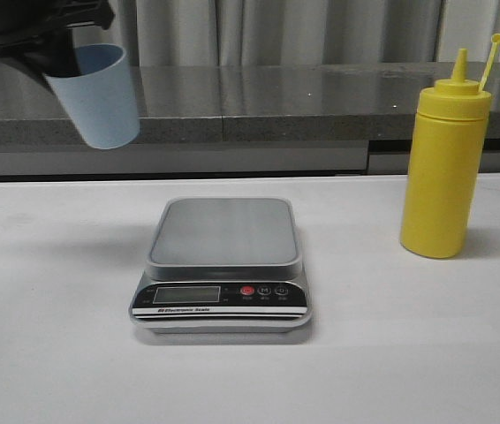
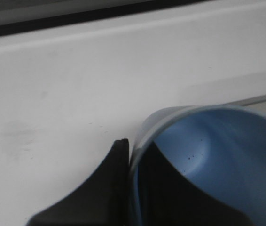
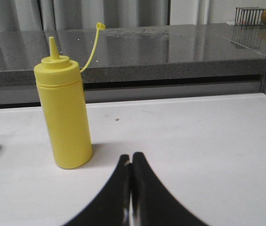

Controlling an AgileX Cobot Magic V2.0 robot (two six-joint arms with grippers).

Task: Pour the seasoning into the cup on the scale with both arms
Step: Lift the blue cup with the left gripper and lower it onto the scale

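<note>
Now your left fingers (image 2: 119,188) grip the pale blue plastic cup (image 1: 98,95) aloft, bound for the silver-grey scale (image 1: 223,231); right fingers (image 3: 132,188) are closed, empty.

Pale blue cup (image 1: 97,97) aloft, tilted, bare scale (image 1: 223,231) centred, yellow seasoning (image 1: 442,168) upright

Pale blue cup (image 1: 95,97), perhaps faintly speckled inside; yellow seasoning (image 1: 443,172); silver-grey scale (image 1: 223,231).
</note>
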